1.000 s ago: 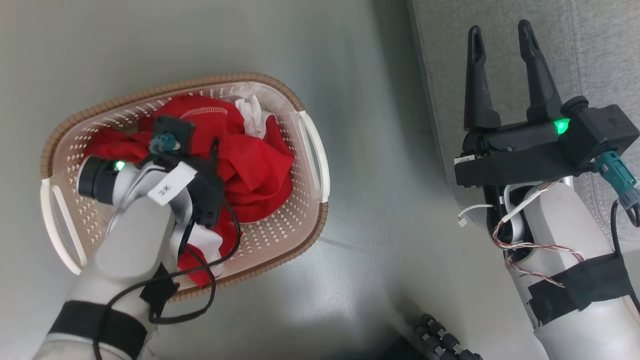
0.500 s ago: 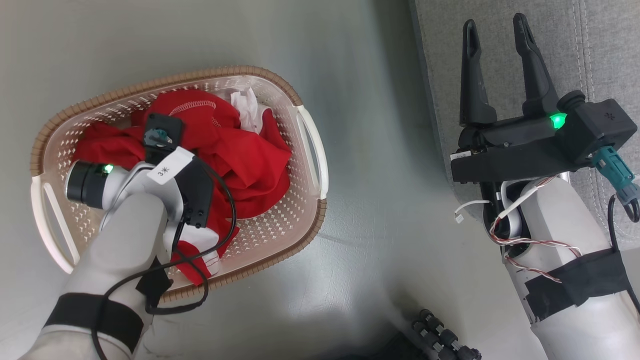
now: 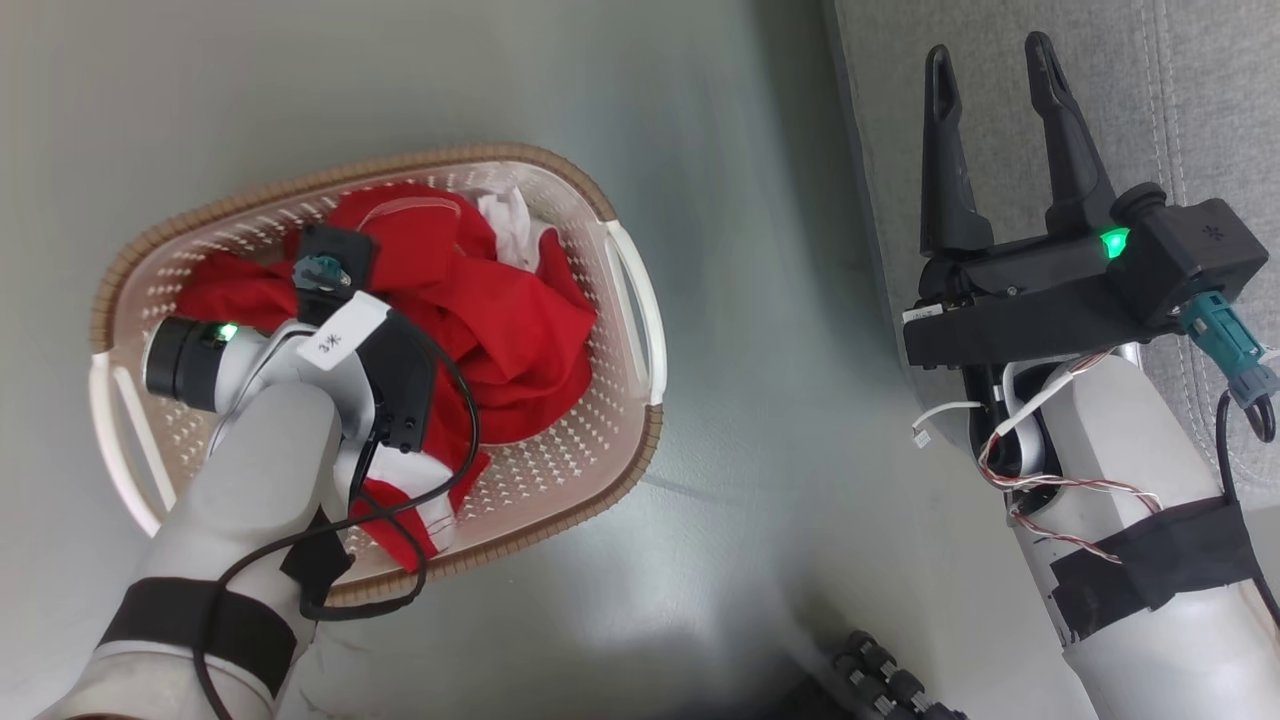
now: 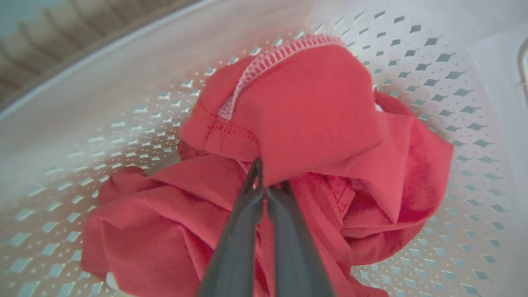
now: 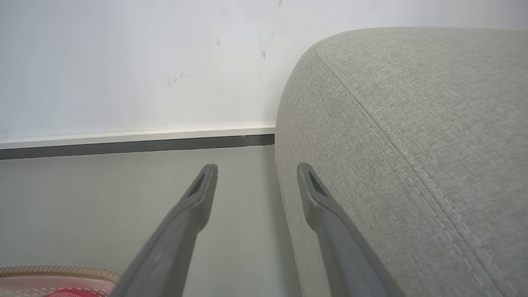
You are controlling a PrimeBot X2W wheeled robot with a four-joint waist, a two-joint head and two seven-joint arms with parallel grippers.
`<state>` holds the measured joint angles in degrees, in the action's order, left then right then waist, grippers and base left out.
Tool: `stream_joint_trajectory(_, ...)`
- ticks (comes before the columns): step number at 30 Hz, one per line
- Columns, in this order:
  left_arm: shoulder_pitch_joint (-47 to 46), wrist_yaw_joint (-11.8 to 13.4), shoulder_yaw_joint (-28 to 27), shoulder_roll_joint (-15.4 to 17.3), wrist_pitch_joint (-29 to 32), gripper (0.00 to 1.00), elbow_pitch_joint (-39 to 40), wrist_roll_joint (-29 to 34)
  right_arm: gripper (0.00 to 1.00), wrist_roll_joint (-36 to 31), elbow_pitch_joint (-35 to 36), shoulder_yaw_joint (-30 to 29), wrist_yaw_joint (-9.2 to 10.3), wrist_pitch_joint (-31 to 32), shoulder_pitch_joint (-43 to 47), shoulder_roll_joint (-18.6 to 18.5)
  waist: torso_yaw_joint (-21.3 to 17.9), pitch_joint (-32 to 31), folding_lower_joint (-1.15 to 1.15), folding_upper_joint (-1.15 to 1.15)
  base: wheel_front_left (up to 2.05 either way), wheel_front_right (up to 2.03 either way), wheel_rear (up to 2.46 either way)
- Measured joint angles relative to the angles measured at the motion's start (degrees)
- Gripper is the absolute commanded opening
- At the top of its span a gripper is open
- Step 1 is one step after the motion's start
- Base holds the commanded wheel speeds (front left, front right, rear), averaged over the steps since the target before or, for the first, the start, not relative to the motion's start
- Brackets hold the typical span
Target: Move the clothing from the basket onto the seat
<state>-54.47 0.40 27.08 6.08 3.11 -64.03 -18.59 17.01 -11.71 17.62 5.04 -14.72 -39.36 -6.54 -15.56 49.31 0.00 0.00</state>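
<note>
Now the left end effector has pinched shut on the clothing, still inside the basket at left; the lift and the carry to the seat at right remain, and the right end effector is open and empty.

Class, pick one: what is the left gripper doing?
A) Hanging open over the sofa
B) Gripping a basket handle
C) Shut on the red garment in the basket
C: the left gripper is pinched shut on a fold of the red garment, inside the basket.
</note>
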Motion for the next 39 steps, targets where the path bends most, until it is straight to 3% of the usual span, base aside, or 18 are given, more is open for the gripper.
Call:
stream_joint_trajectory(10, 2.1, -3.5, 1.1, -1.2, -6.0, 0.0, 0.0, 0.0, 1.0, -1.1, -1.6, 0.0, -0.59, 0.0, 0.4, -0.9, 2.0, -4.1, 0.0, 0.0, 0.0, 0.0, 0.0)
stream_joint_trajectory(22, 7.1, -5.0, -0.3, -2.8, -14.3, 0.0, 1.0, -3.5, 1.0, -2.0, -3.8, 0.8, -2.04, 0.0, 2.4, -2.0, 5.5, -11.3, 0.0, 0.0, 0.0, 0.0, 0.0)
stream_joint_trajectory(39, 12.7, -6.5, -1.2, -3.5, -17.0, 0.0, 5.4, -6.9, 1.0, -2.4, -7.4, 1.3, -4.01, 0.0, 6.1, -3.4, 10.8, -22.4, -0.01, 0.0, 0.0, 0.0, 0.0)
